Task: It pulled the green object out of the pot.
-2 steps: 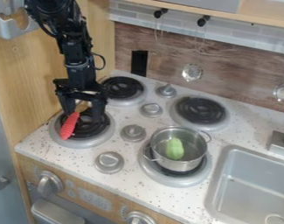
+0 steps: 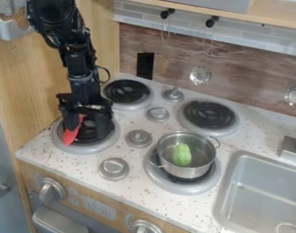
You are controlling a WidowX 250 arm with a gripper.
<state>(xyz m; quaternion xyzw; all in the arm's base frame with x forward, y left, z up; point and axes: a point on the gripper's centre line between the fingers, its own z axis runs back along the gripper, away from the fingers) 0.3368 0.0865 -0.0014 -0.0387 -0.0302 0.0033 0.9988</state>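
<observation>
"Raise the open pincer (image 2: 87, 130) straight up; avoid dragging the red object (image 2: 71, 136) at its tips."

"Then cross to the green object (image 2: 182, 155) in the pot (image 2: 185, 172), well apart from the pincer?"

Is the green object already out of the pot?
No, the green object lies inside the metal pot, its rim all around it.

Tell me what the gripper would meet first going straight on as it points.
It points down, so the gripper would likely meet the red object first, or else the black burner coil beneath; this slanted view leaves the depth, and so the order, unclear.
</observation>
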